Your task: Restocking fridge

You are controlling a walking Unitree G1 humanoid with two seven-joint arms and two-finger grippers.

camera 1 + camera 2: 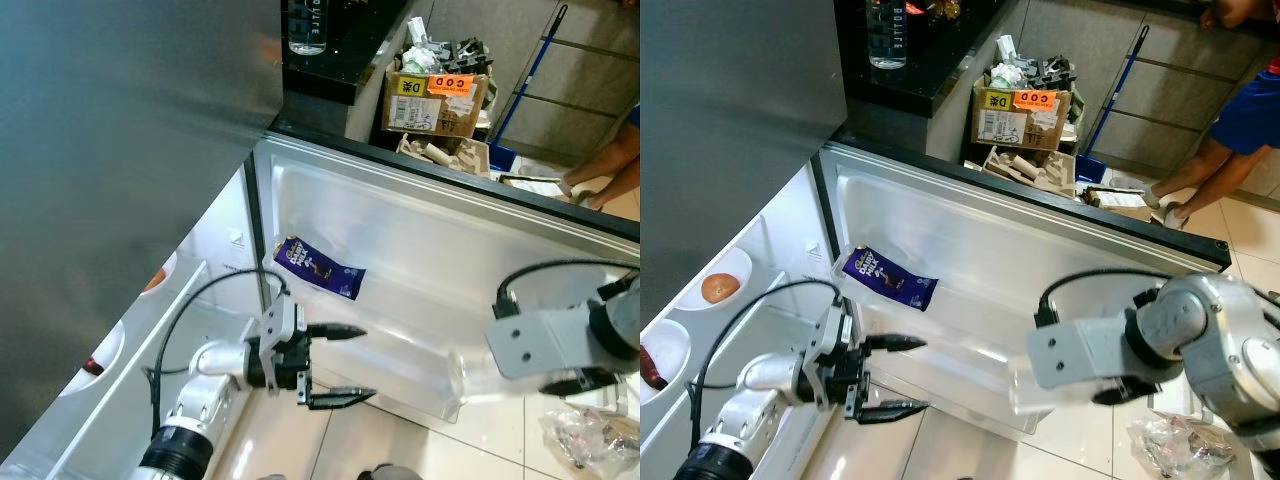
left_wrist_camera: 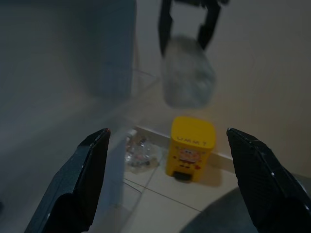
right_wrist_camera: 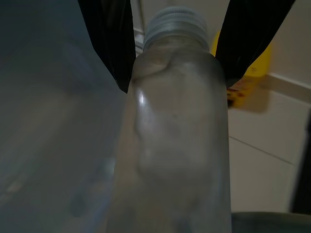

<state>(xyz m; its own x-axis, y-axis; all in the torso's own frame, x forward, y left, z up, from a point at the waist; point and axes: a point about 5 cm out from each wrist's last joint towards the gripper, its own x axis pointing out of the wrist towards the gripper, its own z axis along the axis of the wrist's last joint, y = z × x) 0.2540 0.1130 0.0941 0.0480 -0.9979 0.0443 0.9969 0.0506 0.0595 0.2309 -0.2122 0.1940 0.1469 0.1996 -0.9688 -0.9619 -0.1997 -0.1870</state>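
One Cadbury Dairy Milk bar (image 1: 318, 267) in door shelf (image 1: 420, 395); carton (image 1: 436, 102) reads "COD".

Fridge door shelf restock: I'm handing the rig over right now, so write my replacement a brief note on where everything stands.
Right end effector: shut on a clear plastic bottle, held at the outer end of the open fridge door's shelf.
Left end effector: open, empty, beside the door shelf.
Done: a purple chocolate packet sits in the door.
Left: seat the bottle in the shelf, release, withdraw.
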